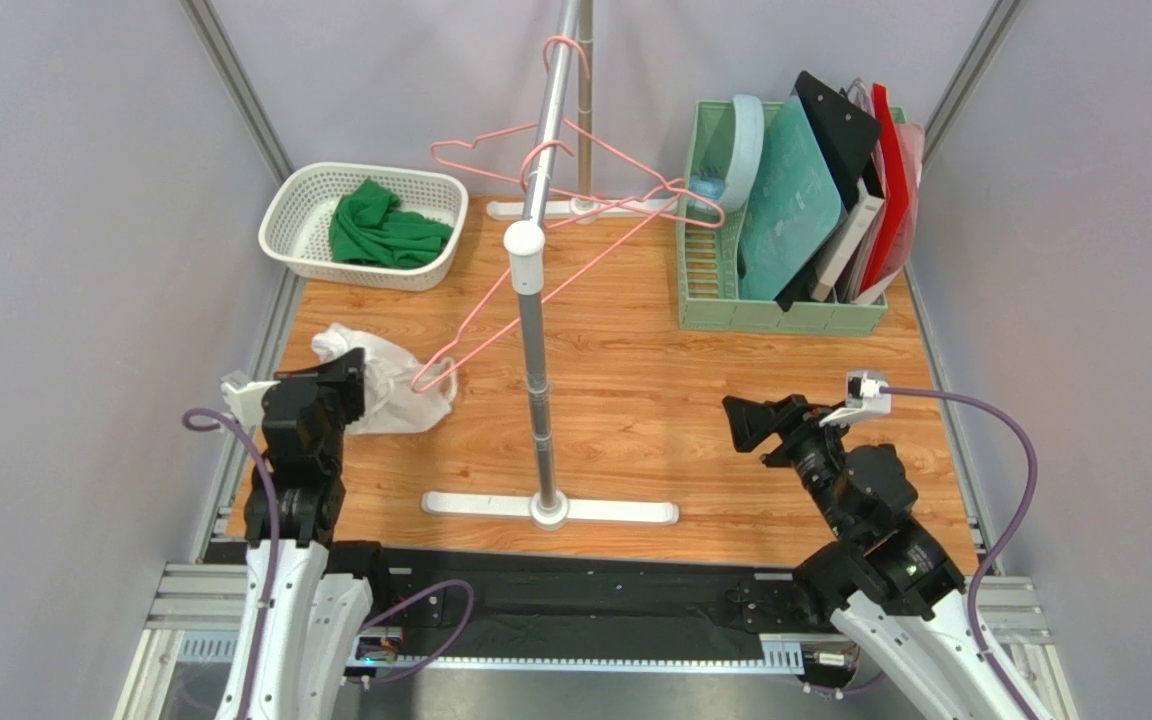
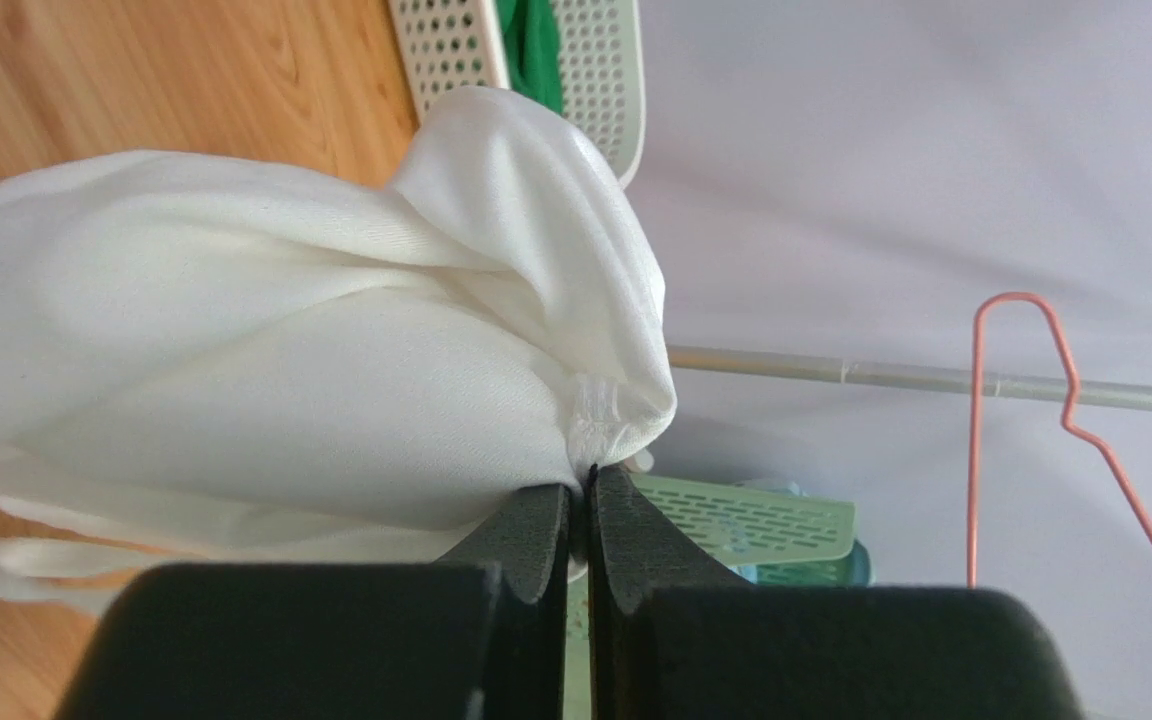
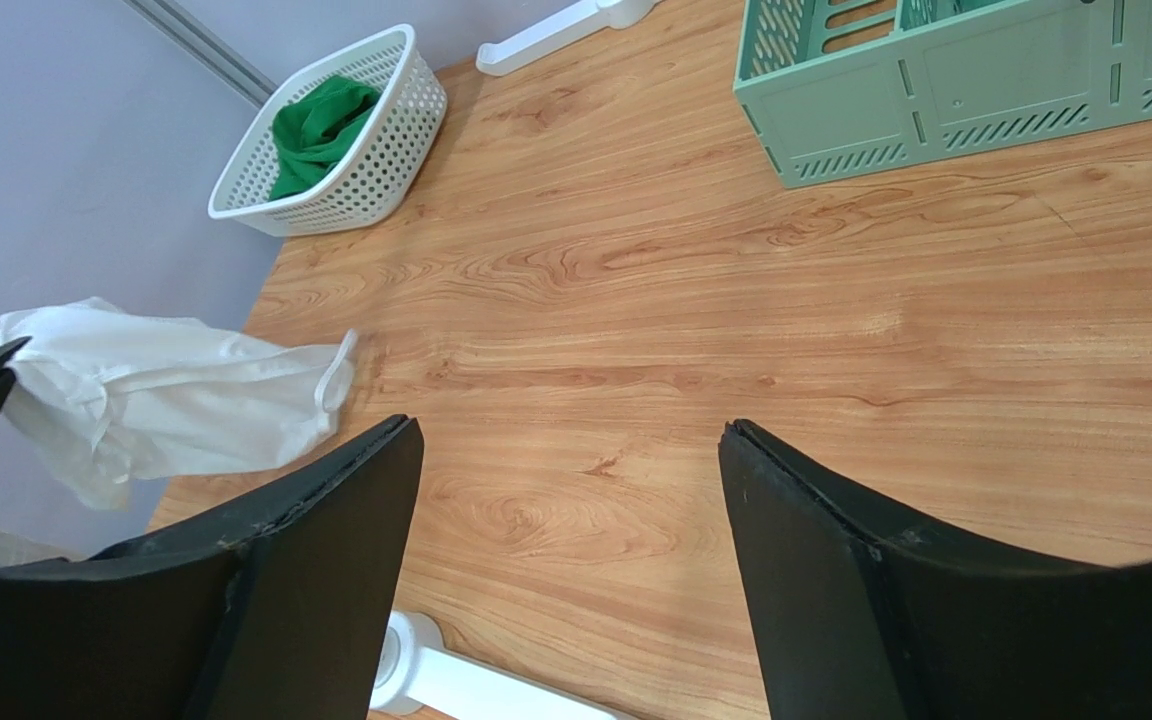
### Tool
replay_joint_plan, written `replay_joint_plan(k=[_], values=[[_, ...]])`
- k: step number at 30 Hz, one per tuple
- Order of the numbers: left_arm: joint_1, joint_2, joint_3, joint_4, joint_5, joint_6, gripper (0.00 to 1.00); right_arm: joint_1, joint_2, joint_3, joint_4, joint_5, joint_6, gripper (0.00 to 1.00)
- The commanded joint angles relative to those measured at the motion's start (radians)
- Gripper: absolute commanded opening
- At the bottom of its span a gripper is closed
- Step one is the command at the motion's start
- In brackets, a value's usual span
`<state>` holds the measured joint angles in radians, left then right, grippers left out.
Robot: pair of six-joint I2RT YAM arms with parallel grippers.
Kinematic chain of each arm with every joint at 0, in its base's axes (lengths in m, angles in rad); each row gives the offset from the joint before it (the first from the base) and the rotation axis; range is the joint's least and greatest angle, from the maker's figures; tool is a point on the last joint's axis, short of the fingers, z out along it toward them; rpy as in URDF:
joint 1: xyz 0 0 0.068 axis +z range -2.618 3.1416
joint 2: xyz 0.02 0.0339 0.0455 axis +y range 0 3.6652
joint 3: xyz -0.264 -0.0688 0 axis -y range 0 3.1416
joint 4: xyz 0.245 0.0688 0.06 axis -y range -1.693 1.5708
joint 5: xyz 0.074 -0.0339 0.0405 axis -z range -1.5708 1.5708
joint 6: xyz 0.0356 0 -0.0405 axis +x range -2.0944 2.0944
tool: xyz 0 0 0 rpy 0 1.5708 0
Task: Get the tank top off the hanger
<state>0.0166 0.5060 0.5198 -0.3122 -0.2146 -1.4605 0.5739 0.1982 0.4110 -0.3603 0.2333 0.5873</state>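
Note:
The white tank top [image 1: 387,393] hangs from my left gripper above the table's left side; it also shows in the left wrist view [image 2: 312,360] and the right wrist view [image 3: 162,398]. My left gripper [image 1: 345,372] is shut on a fold of its fabric [image 2: 587,477]. A pink wire hanger [image 1: 597,248] hangs tilted from the grey rail [image 1: 540,195], and its lower left corner overlaps the tank top's edge; I cannot tell whether it is still inside the cloth. My right gripper [image 1: 748,422] is open and empty above bare wood [image 3: 567,450], right of the stand.
More pink hangers [image 1: 465,152] hang on the rail. The stand's white foot [image 1: 549,510] lies front centre. A white basket [image 1: 297,203] holds a green cloth [image 1: 384,228] at back left. A green crate [image 1: 710,308] of folders stands at back right.

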Motion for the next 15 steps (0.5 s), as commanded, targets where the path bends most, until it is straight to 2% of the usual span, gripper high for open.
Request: replay_joint_plan(k=[1, 2, 3, 5, 7, 8, 9, 11, 15], values=[[0.014, 0.008, 0.173, -0.15, -0.108, 0.306, 0.0, 0.003, -0.026, 0.011, 0.009, 0.0, 0.005, 0.78], [0.016, 0.078, 0.205, -0.09, -0.071, 0.378, 0.0, 0.003, -0.029, 0.015, 0.004, 0.0, 0.003, 0.78], [0.016, 0.127, 0.3, -0.094, -0.054, 0.491, 0.0, 0.003, -0.034, 0.015, -0.005, 0.0, 0.0, 0.78], [0.017, 0.297, 0.414, -0.102, 0.031, 0.611, 0.0, 0.003, -0.048, 0.02, -0.011, 0.003, -0.009, 0.78], [0.019, 0.414, 0.604, -0.117, 0.098, 0.765, 0.0, 0.003, -0.051, 0.025, -0.019, 0.011, -0.017, 0.78], [0.019, 0.521, 0.662, -0.117, 0.166, 0.804, 0.0, 0.003, -0.051, 0.028, -0.022, 0.011, -0.018, 0.78], [0.02, 0.573, 0.787, -0.128, 0.197, 0.834, 0.0, 0.003, -0.052, 0.026, -0.023, 0.011, -0.018, 0.78], [0.022, 0.705, 0.915, -0.168, 0.231, 0.9, 0.0, 0.001, -0.052, 0.029, -0.026, 0.009, -0.02, 0.78], [0.022, 0.873, 1.21, -0.186, 0.218, 0.974, 0.0, 0.003, -0.049, 0.037, -0.026, 0.006, -0.026, 0.78]])
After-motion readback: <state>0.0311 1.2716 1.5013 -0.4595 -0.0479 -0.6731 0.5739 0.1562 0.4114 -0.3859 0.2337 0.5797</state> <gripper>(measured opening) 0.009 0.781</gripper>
